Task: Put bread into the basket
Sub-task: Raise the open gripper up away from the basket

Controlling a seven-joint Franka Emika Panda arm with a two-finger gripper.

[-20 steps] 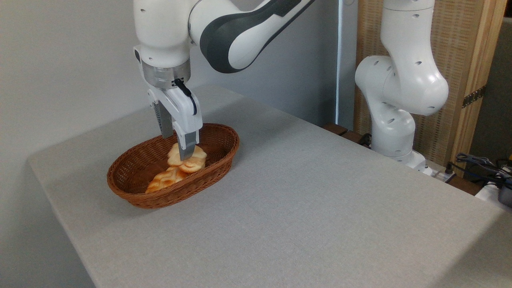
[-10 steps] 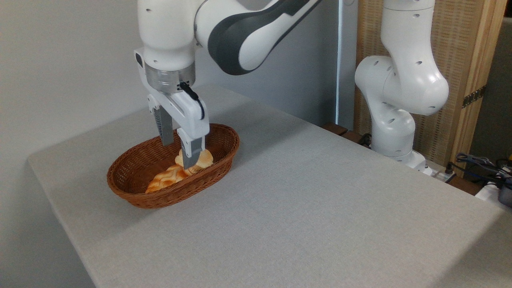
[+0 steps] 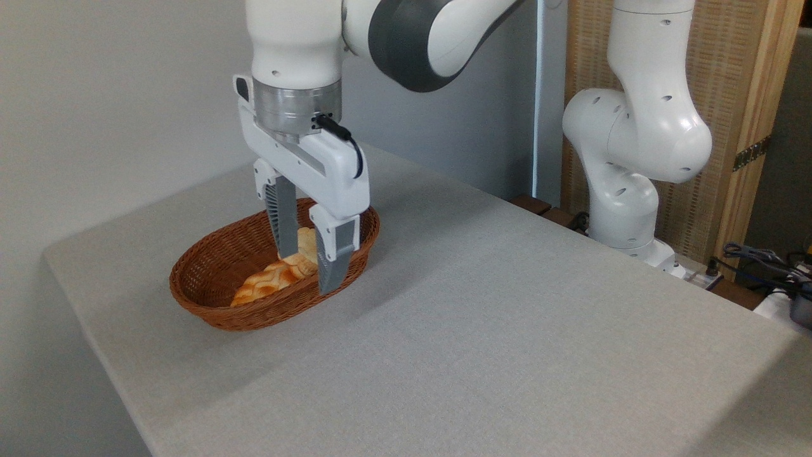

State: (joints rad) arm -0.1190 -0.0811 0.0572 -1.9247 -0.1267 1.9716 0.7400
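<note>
bread (image 3: 307,241) in basket (image 3: 209,266), hand (image 3: 311,270) spread empty above

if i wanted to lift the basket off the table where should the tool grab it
Pinch the basket's near rim from straight above, one finger inside and one outside. The wall is thin and flares outward, and the bun and loaf lie near the middle.

A long braided golden loaf (image 3: 269,282) lies at nine o'clock in the basket on the grey tabletop (image 3: 482,317), a woven wooden-framed screen (image 3: 729,127) and tangled cables (image 3: 767,260) at two o'clock.
</note>
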